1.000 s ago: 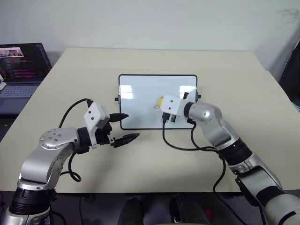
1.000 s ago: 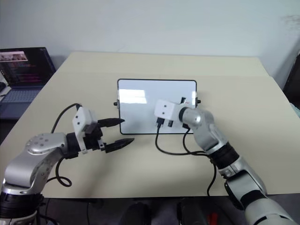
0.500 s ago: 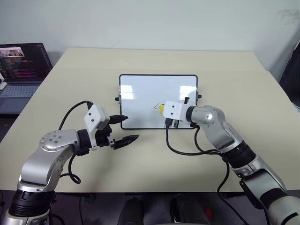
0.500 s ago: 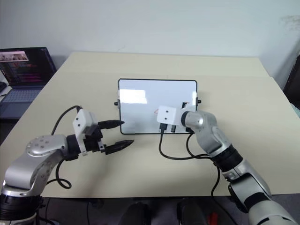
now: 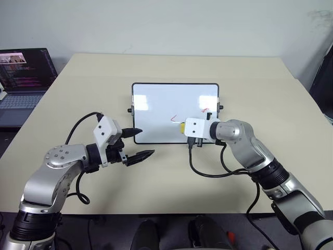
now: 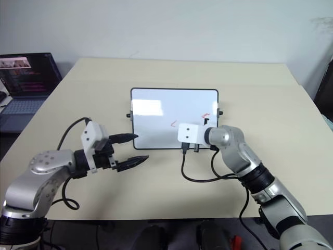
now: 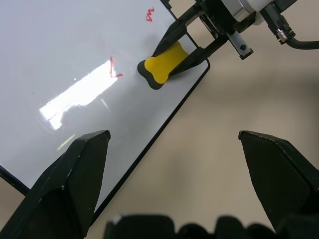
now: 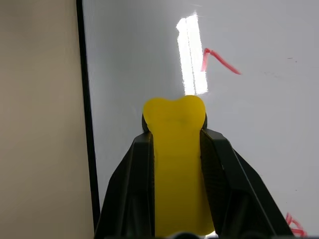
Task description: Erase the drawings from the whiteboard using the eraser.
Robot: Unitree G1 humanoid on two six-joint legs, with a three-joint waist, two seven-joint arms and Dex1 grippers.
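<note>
Nowhere legible writing; right hand [image 8: 177, 149] clamped on eraser [image 8: 175, 164] over whiteboard [image 5: 156, 104], left hand [image 5: 139, 143] open.

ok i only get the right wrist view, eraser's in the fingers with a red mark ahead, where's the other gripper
Observer: The left gripper hovers open by the whiteboard's near-left corner, holding nothing.
Operator: how many marks on the whole board
Observer: Two: the angled mark and a squiggle to the right of the eraser.
Operator: anything else around
Observer: An open laptop sits off the table's far-left side.
</note>
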